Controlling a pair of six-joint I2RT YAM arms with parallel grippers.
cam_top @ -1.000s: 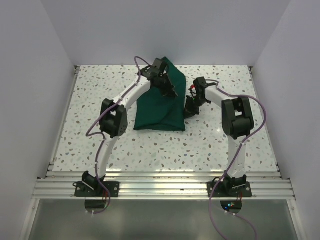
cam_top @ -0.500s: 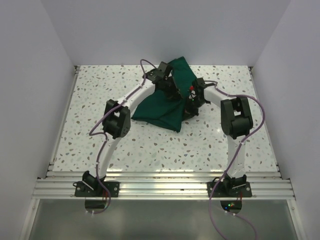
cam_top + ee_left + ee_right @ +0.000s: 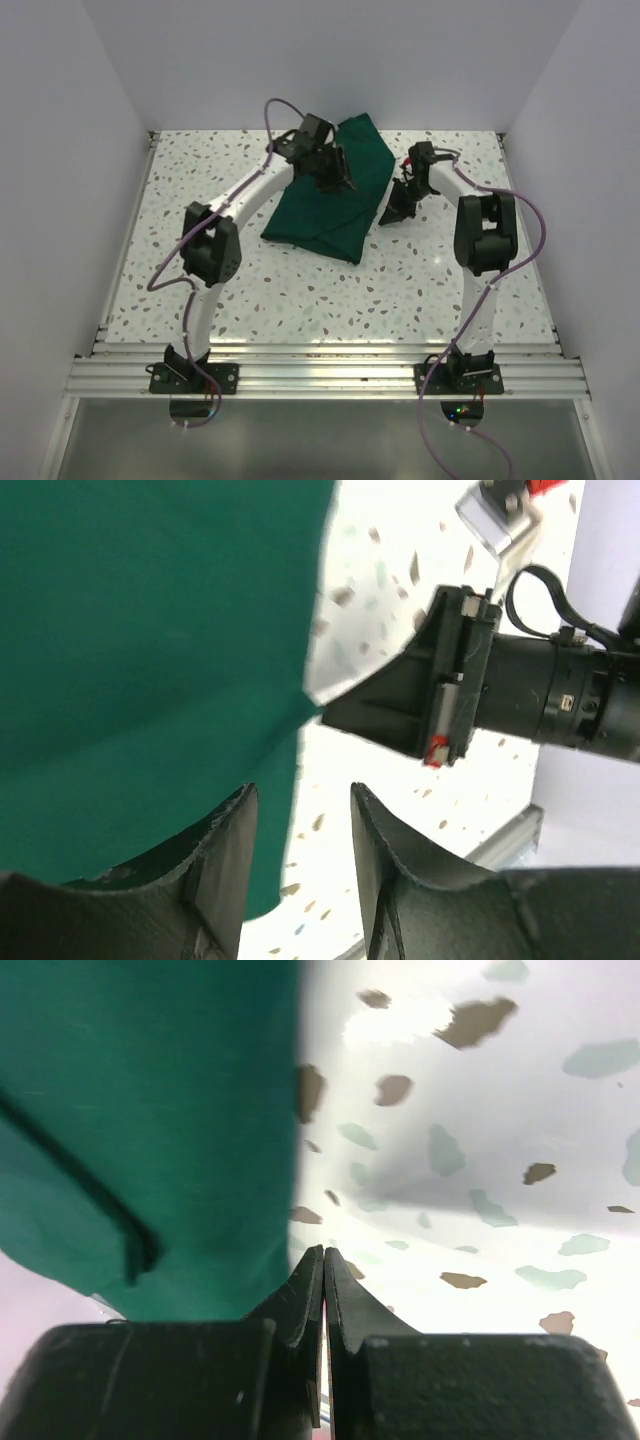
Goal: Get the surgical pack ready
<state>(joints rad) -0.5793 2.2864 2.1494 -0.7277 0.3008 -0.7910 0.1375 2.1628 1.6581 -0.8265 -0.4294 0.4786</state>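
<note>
The surgical pack (image 3: 318, 215) is a dark green fabric bundle lying folded on the speckled table, toward the back centre. What it wraps is hidden. My left gripper (image 3: 344, 182) hovers over the pack's upper right part. In the left wrist view it (image 3: 300, 815) is open, with nothing between its fingers, above the green cloth's (image 3: 150, 660) right edge. My right gripper (image 3: 391, 214) stands just right of the pack, shut and empty. Its closed fingers (image 3: 395, 708) point at a cloth corner. In the right wrist view the shut gripper (image 3: 323, 1256) sits beside the green fabric (image 3: 150, 1110).
The speckled white table (image 3: 200, 270) is boxed in by white walls on three sides. An aluminium rail (image 3: 320, 368) with both arm bases runs along the near edge. Purple cables loop off both arms.
My left gripper carried a flap of the green cloth to the right, then opened and let it go. The right gripper drew back slightly to the right, still shut.
</note>
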